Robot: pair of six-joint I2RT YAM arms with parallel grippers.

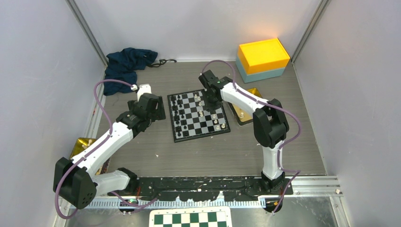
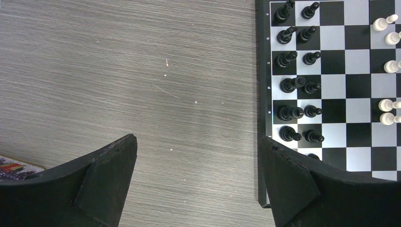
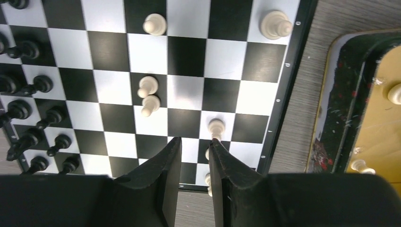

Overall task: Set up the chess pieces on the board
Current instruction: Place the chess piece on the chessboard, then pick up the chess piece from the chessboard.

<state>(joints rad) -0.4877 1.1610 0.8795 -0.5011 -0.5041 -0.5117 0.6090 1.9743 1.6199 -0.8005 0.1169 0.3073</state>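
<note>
The right gripper (image 3: 195, 141) stood slightly open and empty over the right side of the board (image 3: 283, 90). Lifting straight up seemed best, so its finger would not knock the white pawn (image 3: 216, 127) beside it.

chess pieces (image 3: 155, 24) on board (image 3: 187, 56), tray (image 3: 336, 94) right of board

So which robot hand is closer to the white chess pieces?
The right gripper: it hangs right above the white pieces on the board. The left gripper is over the table at the board's other edge, beside the black pieces.
</note>
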